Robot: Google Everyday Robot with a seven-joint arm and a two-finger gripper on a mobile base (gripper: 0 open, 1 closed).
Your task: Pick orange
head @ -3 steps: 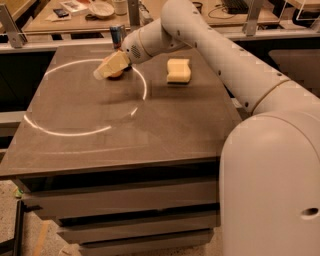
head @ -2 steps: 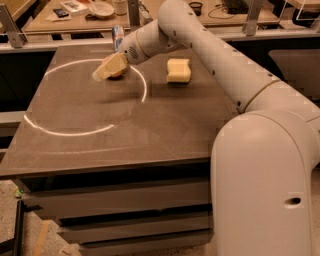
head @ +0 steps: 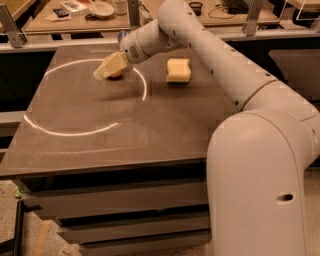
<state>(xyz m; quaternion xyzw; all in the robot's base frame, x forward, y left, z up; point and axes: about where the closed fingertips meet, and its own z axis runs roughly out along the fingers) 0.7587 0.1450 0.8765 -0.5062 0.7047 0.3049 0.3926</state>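
The orange (head: 116, 75) lies on the dark table (head: 150, 130) at the far left, and only a small part of it shows. My gripper (head: 111, 67) is down over it and covers most of it from the upper right. I cannot tell whether it touches the fruit. The white arm reaches to it from the lower right.
A pale yellow sponge (head: 178, 70) lies on the table to the right of the gripper. A small can (head: 122, 36) shows just behind the wrist at the table's far edge. A bright ring of light (head: 75, 132) crosses the table's left half. A desk with clutter (head: 102, 9) stands beyond.
The gripper has stayed over the orange. The arm's big lower segment has shifted a little to the left in view.
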